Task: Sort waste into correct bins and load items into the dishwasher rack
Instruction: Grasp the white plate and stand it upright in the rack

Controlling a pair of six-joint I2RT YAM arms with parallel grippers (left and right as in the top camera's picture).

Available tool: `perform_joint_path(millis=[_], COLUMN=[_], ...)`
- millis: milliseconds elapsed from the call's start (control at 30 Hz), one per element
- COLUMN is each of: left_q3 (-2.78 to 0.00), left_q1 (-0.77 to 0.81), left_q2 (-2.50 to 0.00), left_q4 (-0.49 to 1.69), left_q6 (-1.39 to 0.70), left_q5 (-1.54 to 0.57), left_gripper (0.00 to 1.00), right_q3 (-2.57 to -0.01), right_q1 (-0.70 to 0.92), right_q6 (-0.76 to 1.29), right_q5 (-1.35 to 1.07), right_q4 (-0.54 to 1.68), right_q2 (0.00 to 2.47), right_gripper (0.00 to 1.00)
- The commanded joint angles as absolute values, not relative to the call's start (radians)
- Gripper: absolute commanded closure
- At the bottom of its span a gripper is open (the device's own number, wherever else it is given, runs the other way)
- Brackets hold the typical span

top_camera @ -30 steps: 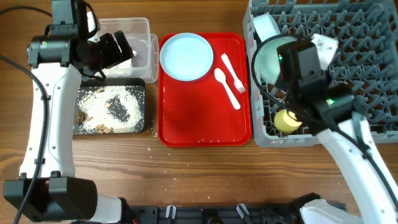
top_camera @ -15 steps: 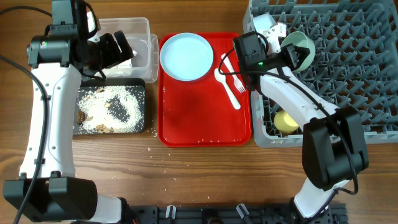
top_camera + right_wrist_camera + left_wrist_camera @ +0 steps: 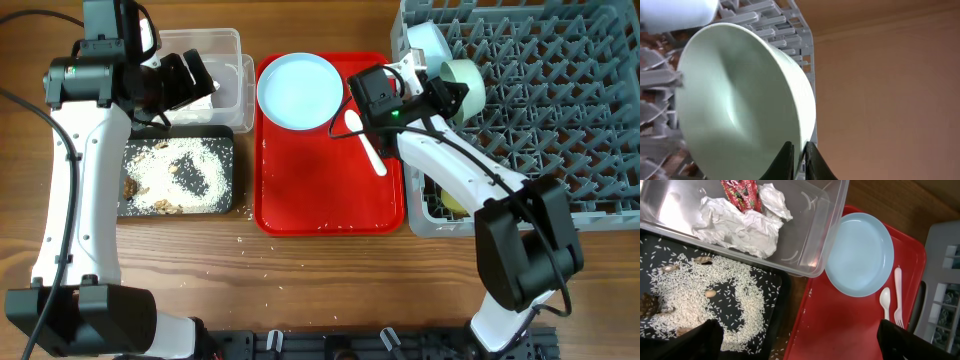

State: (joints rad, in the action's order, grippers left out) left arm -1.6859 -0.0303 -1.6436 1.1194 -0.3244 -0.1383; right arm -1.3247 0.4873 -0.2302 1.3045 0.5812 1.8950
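Note:
My right gripper [image 3: 447,92] [image 3: 799,146] is shut on the rim of a pale blue-green bowl [image 3: 468,85] [image 3: 740,100], held on edge over the back left part of the grey dishwasher rack [image 3: 540,100]. A second bowl [image 3: 425,42] stands in the rack's corner. The yellow cup [image 3: 458,198] sits in the rack, partly hidden by my arm. The pale blue plate [image 3: 298,90] [image 3: 860,255], spoon [image 3: 365,145] and fork [image 3: 898,292] lie on the red tray. My left gripper [image 3: 198,80] [image 3: 800,347] is open and empty above the bins.
The clear tub [image 3: 228,42] [image 3: 815,255] holds crumpled napkins [image 3: 740,225] and a red wrapper [image 3: 740,192]. The black tray [image 3: 228,175] [image 3: 777,305] holds rice and brown scraps [image 3: 715,300]. The red tray [image 3: 330,195] lies between bins and rack. Stray grains lie on the table.
My right arm has swung its wrist left over the red tray's edge, turning the bowl on edge at the rack's back left. The left arm has not moved.

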Motion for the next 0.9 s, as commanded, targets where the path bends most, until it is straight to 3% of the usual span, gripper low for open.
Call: perform_joint_path(millis=[0, 100, 167, 233, 333, 400, 533, 700, 867], left_q3=[-1.697, -1.697, -1.697, -1.697, -1.697, -1.697, -1.697, -1.697, -1.697], left_q1=[-0.035, -0.035, -0.035, -0.035, -0.035, -0.035, -0.035, -0.035, -0.035], left_q2=[-1.638, -1.638, -1.638, -1.638, -1.638, -1.638, -1.638, -1.638, -1.638], left_q4=[1.118, 1.118, 1.118, 1.118, 1.118, 1.118, 1.118, 1.118, 1.118], left_q6=[-0.33, -0.33, -0.33, -0.33, -0.329, -0.33, -0.33, -0.33, -0.33], left_q5=[-0.129, -0.129, -0.129, -0.129, -0.129, -0.129, -0.129, -0.129, -0.129], left_gripper=[0.0, 0.0, 0.0, 0.0, 0.0, 0.0, 0.0, 0.0, 0.0], right_q3=[-1.327, -1.328, -1.329, -1.358, -1.369, -1.364, -1.357, -1.357, -1.357], right_q1=[0.557, 0.627, 0.636, 0.642, 0.624, 0.569, 0.535, 0.537, 0.535], right_q6=[-0.236, -0.236, -0.245, -0.211, 0.07, 0.412, 0.664, 0.816, 0.841], right_q5=[1.237, 1.235, 1.19, 0.936, 0.519, 0.303, 0.014, -0.057, -0.038], right_q4=[0.592, 0.573, 0.553, 0.497, 0.374, 0.326, 0.224, 0.142, 0.143], right_q2=[1.91, 1.887, 1.857, 1.768, 1.678, 1.701, 1.927, 2.101, 2.154], right_gripper=[0.61, 0.24, 0.16, 0.14, 0.38, 0.41, 0.47, 0.55, 0.63])
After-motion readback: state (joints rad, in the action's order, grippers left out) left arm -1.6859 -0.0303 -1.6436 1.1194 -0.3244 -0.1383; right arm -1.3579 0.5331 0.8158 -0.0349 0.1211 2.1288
